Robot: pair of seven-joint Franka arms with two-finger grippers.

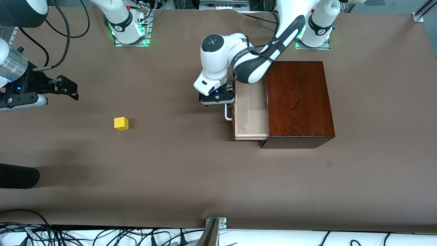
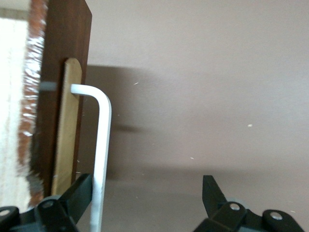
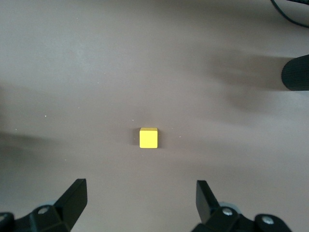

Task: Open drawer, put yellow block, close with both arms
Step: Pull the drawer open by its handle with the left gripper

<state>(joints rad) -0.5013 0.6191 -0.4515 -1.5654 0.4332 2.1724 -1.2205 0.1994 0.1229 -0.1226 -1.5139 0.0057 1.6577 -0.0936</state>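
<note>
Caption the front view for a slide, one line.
Left pincer open at the handle of the part-open drawer; right pincer open above the table, block untouched.

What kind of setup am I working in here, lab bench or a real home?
Most likely a robotics lab bench: two arm bases lit green are bolted along a table under plain brown covering, loose cables run along its edge, and only a drawer and yellow block are staged.
</note>
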